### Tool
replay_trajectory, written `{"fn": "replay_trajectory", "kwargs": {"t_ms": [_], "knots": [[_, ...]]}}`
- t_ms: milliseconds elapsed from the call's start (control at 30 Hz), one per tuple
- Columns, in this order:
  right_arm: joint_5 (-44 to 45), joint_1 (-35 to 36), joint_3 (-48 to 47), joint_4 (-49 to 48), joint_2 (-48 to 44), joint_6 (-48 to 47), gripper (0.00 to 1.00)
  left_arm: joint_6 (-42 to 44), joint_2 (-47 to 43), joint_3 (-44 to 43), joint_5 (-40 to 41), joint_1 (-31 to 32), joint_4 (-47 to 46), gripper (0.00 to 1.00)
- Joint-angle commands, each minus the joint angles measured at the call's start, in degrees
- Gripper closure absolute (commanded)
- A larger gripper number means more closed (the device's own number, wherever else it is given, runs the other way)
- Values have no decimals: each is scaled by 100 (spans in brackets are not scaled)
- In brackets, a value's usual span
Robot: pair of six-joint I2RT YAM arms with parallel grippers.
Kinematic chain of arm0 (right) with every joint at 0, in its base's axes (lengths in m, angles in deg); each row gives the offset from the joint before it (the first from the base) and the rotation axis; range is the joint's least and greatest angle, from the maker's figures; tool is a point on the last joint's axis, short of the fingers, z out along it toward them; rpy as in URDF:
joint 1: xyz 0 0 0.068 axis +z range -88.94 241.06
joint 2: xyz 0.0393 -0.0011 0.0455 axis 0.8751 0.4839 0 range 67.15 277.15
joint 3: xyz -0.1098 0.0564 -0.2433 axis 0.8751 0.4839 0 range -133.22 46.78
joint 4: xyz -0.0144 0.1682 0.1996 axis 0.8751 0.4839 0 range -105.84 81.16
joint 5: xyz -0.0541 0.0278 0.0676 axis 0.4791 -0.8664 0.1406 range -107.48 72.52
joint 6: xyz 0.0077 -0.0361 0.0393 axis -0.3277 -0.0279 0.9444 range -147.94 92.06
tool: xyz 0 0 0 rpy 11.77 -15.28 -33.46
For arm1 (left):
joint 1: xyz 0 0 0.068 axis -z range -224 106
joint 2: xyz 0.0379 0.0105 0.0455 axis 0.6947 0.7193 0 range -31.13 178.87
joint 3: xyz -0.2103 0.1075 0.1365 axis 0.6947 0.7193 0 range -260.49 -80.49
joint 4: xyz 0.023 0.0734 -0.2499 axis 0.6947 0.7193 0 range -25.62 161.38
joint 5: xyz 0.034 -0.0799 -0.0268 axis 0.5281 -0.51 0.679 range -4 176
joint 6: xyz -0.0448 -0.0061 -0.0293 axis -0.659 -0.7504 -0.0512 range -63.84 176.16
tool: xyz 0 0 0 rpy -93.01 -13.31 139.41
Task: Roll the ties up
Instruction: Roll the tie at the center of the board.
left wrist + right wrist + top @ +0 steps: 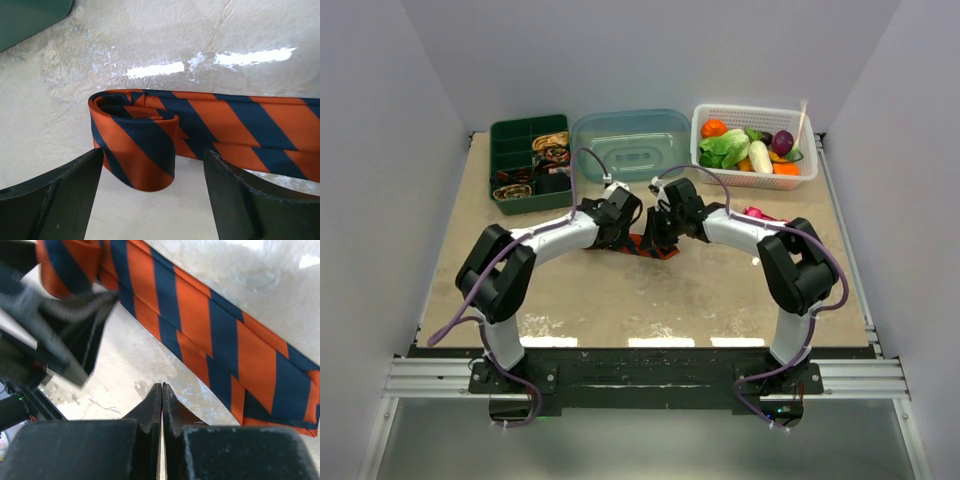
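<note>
The orange tie with dark blue diagonal stripes (165, 125) lies on the table, its left end curled into a loose roll (135, 145). My left gripper (152, 172) is open, its fingers either side of the roll's near edge, not gripping it. My right gripper (162, 386) is shut and empty, its tips above the table just beside the flat length of the tie (210, 330). In the top view both grippers meet over the tie (655, 247) at the table's middle. Small rolled ties (552, 148) sit in the green tray.
A green compartment tray (530, 160) stands at the back left, a clear blue tub (630, 145) at the back middle, a white basket of toy vegetables (755, 147) at the back right. A pink flat object (760, 213) lies by the right arm.
</note>
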Motion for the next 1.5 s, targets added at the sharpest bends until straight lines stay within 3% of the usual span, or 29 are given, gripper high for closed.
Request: {"fn": "replay_trajectory", "kwargs": {"t_ms": [0,200,333,433,633,967,1467], "knots": [[-204,-14,-471,-51,-81,-96,100,-94,-632,-75,-383,26,-123,11],[-274,73,-901,19,68,-167,100,-182,-1080,82,-1156,-536,-228,8],[-222,354,-1402,142,375,-237,100,-226,-1458,346,-2008,-1500,-430,8],[-222,582,-1991,230,761,-246,100,-296,-1704,574,-2869,-2221,-623,7],[-134,785,-3108,441,1675,-237,100,-744,-1837,1312,-5354,-3488,-1474,5],[261,785,-3373,590,2108,-342,100,-762,-1442,1858,-5859,-3710,-1924,1],[235,724,-3205,687,2336,-448,100,-805,-915,1946,-6500,-3701,-2565,1]]}}
